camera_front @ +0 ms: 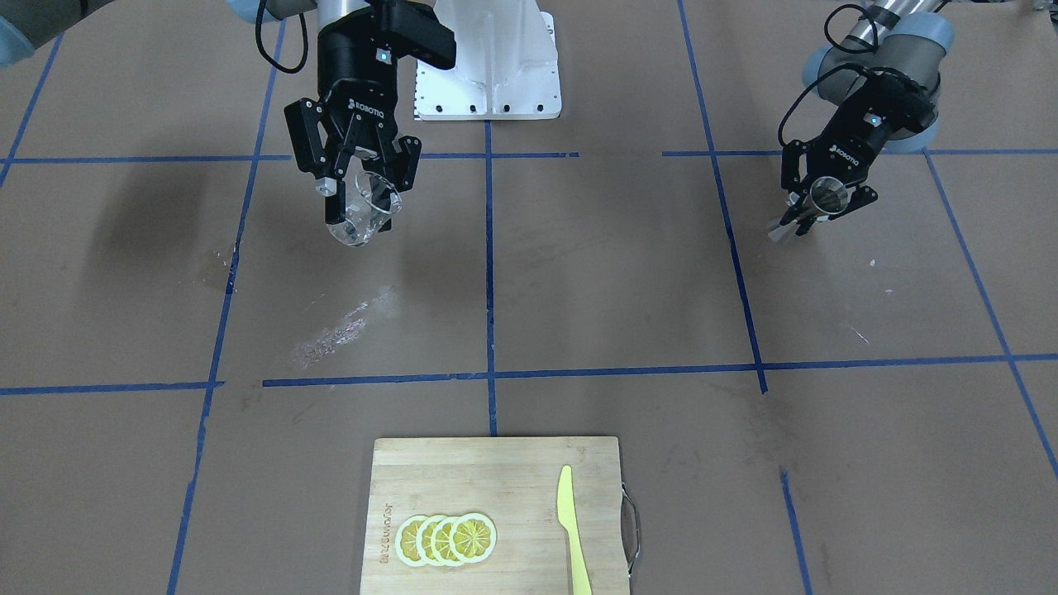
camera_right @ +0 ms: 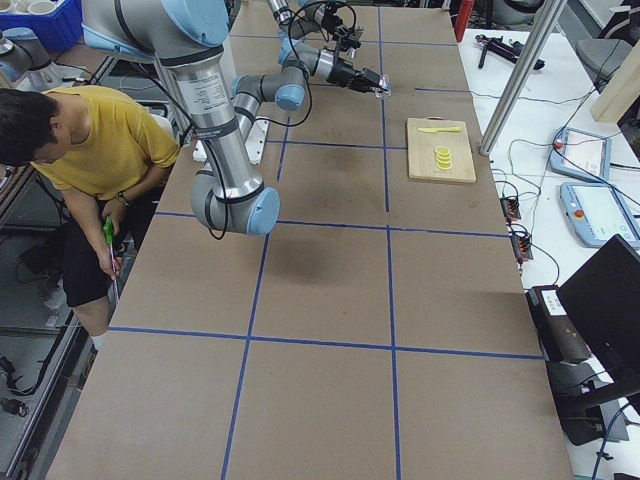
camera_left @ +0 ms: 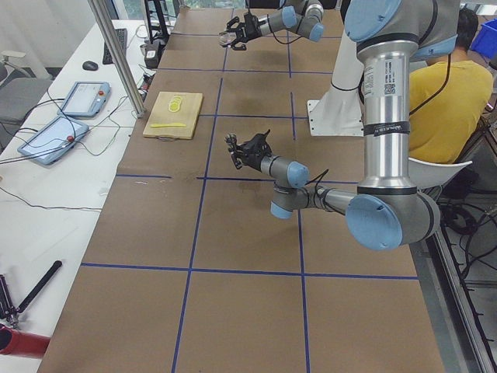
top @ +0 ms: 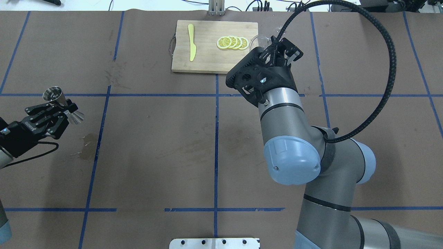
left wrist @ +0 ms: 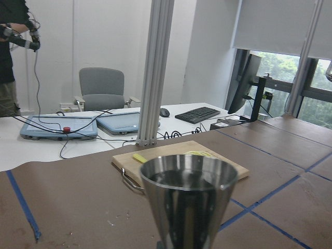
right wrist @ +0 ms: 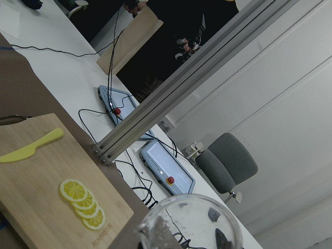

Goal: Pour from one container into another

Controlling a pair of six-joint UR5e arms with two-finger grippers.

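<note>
The silver jigger (camera_front: 829, 195) hangs over the table, tilted, with my left gripper (camera_front: 814, 208) shut on it near its waist. Overhead, the jigger (top: 54, 94) and left gripper (top: 64, 107) sit at the far left edge. In the left wrist view the jigger (left wrist: 189, 199) fills the bottom centre, mouth up. My right gripper (camera_front: 364, 207) is shut on the clear glass cup (camera_front: 357, 225), held tilted above the table. Overhead, the right gripper (top: 278, 52) points toward the board, and the cup's rim (top: 259, 40) shows beyond it. The cup (right wrist: 189, 224) looks empty. Cup and jigger are far apart.
A wooden cutting board (camera_front: 463, 471) holds lemon slices (camera_front: 446, 539) and a yellow knife (camera_front: 572, 529) at the table's far side. A wet streak (camera_front: 335, 332) lies below the cup. The white base plate (camera_front: 488, 83) sits between the arms. A person in yellow (camera_left: 446, 101) sits behind the robot.
</note>
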